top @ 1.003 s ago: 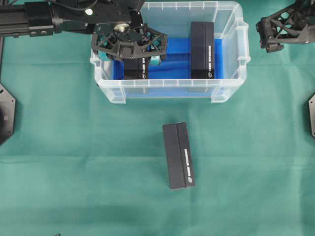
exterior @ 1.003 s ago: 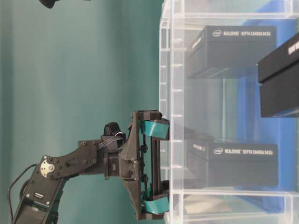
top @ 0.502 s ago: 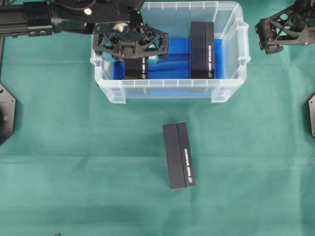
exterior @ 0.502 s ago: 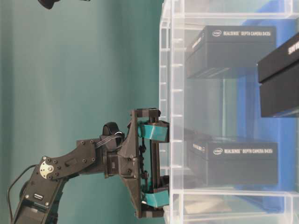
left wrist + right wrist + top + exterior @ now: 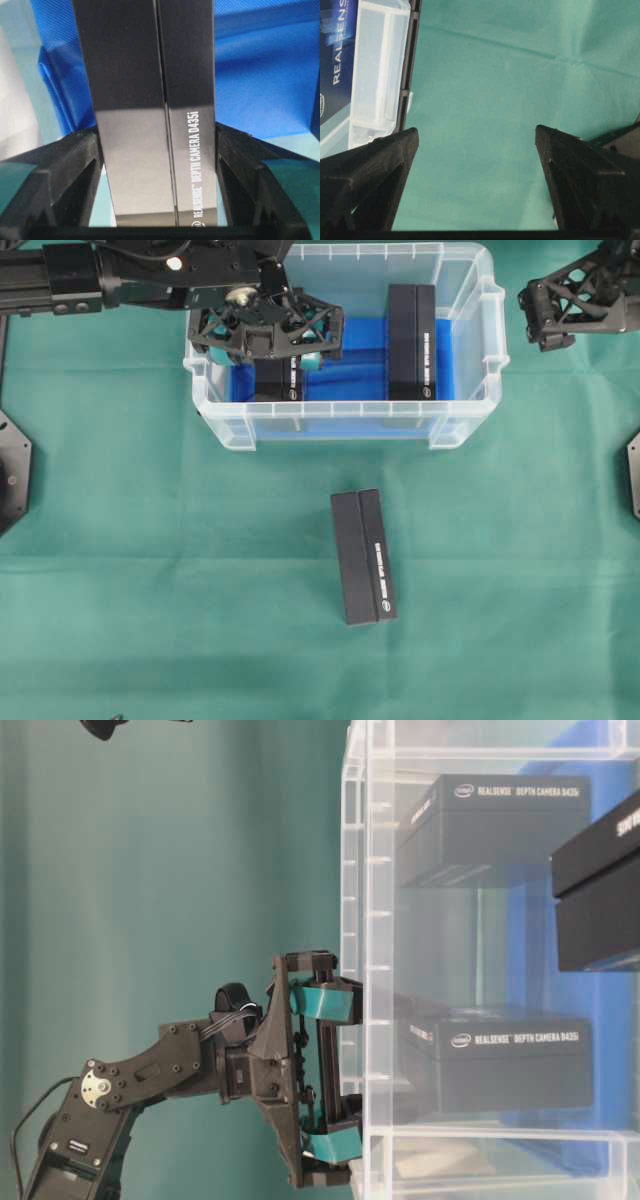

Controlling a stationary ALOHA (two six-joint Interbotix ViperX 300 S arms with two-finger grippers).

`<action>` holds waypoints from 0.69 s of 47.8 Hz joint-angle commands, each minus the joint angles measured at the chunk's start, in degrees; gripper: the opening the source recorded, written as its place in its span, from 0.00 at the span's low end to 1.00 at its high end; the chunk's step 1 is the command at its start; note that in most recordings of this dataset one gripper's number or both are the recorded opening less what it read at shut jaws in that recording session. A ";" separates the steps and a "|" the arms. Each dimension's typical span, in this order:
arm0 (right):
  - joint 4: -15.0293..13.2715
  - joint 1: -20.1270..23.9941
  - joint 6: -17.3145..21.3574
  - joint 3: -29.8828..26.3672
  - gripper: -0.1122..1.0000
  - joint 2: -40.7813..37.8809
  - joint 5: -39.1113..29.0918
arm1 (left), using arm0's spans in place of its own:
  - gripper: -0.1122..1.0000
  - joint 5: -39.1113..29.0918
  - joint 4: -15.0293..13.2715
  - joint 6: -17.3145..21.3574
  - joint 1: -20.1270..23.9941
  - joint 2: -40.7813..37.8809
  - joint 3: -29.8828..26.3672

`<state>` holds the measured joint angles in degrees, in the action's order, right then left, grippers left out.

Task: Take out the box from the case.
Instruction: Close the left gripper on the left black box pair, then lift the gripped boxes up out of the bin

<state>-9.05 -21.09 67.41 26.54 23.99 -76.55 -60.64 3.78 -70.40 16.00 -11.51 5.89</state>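
Fingers (image 5: 75, 165) of the left gripper (image 5: 157, 175) pinch a black box (image 5: 278, 380) inside the case (image 5: 470, 400). Off to the side, the right gripper (image 5: 477, 165) hangs spread wide over green cloth (image 5: 150, 570).

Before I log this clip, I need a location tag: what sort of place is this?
Most likely a robotics lab workbench: two black robot arms over a table draped in green cloth, a clear plastic case with blue lining, and identical black depth-camera boxes used as handling objects.

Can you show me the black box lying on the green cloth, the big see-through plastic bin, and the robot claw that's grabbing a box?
Black box on the green cloth (image 5: 364, 557), overhead view, top face.
Clear plastic bin (image 5: 345, 425), overhead view, front wall.
Left gripper (image 5: 268, 356), overhead view, between its fingertips.
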 commanded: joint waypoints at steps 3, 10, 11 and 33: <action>-0.53 0.09 0.00 -0.53 0.93 0.79 0.35 | 0.65 -2.72 -0.70 0.00 -0.18 3.78 -0.97; -0.79 0.09 0.00 -0.53 0.93 0.79 0.26 | 0.65 -6.86 -0.97 0.00 -0.79 5.19 -2.46; -0.79 0.09 0.00 -0.53 0.93 0.79 0.26 | 0.65 -7.56 -0.97 0.00 -0.88 5.27 -2.81; -0.88 0.09 -0.09 -0.53 0.93 0.79 1.41 | 0.65 -22.59 -0.97 -0.09 -1.67 8.44 -17.84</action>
<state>-9.67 -21.09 67.41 26.54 23.91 -75.67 -81.04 3.08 -70.58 14.77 -5.98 -7.91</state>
